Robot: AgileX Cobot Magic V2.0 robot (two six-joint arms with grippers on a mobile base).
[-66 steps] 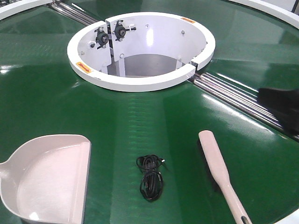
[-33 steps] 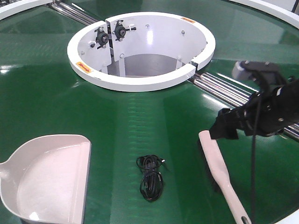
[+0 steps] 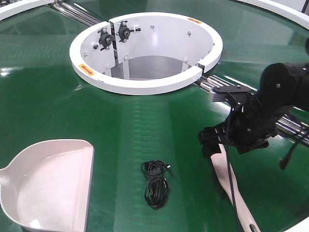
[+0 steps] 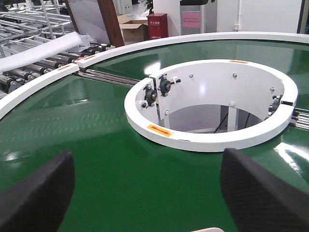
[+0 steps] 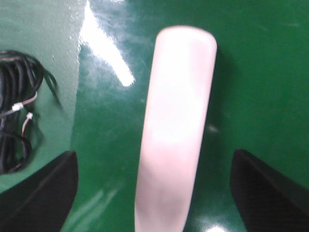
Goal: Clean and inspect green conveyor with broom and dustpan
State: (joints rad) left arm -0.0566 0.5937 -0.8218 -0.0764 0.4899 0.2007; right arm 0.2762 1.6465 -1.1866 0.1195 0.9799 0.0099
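The pale pink broom (image 3: 240, 205) lies on the green conveyor (image 3: 135, 125) at the front right, handle toward the near edge. My right gripper (image 3: 215, 144) hangs over its brush end. In the right wrist view the broom (image 5: 177, 111) runs up the middle between the two black fingers (image 5: 43, 193), which stand wide apart on either side without touching it; the right gripper (image 5: 154, 193) is open. The dustpan (image 3: 48, 186) rests at the front left. My left gripper (image 4: 147, 193) is open above bare belt, with a pink sliver below it.
A coil of black cable (image 3: 155, 182) lies between dustpan and broom, and shows at the left of the right wrist view as the cable (image 5: 14, 121). The white ring housing (image 3: 145, 82) stands in the middle. Metal roller rails (image 3: 231, 92) cross behind the right arm.
The right arm has come in from the right edge and swung left and down over the broom's brush end. Dustpan, cable and broom have not moved.
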